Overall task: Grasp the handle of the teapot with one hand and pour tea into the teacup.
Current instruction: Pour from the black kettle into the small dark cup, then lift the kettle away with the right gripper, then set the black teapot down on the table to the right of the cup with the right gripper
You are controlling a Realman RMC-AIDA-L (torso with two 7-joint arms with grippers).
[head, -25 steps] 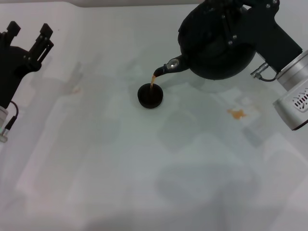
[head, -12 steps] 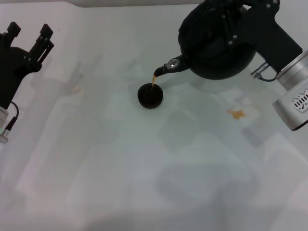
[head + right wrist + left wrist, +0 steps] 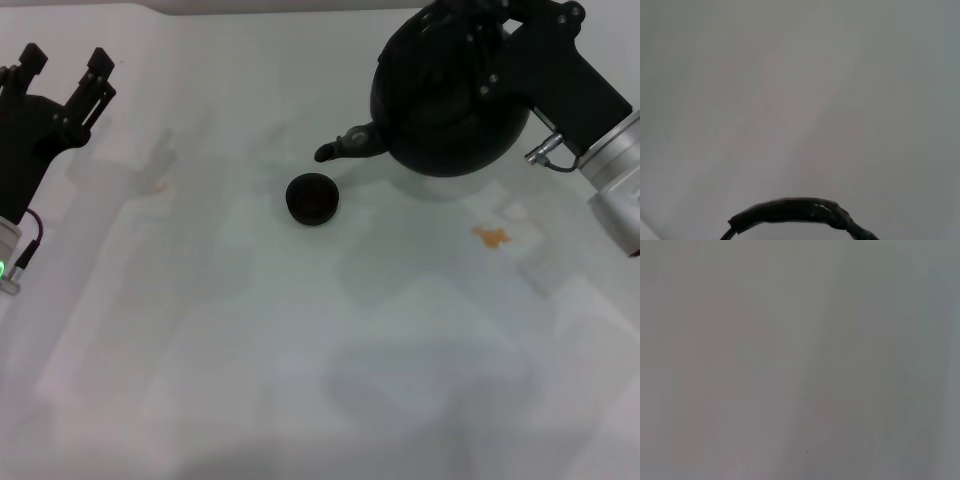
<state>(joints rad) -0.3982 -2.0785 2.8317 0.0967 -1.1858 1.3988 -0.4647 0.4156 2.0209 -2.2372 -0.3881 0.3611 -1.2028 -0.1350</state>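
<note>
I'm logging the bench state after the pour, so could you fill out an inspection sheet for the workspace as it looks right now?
Surface: white table, with a small amber spill near the robot's right side.
Job's things: teapot held above the table, spout above and just behind the teacup; no stream visible. Handle shows in the right wrist view.
Clutter: nothing seen beyond the spill.
Grippers: right gripper on top of the teapot; left gripper open, empty, off to the left.
Cables: thin wire beside the left arm.
Surroundings: nothing seen.
</note>
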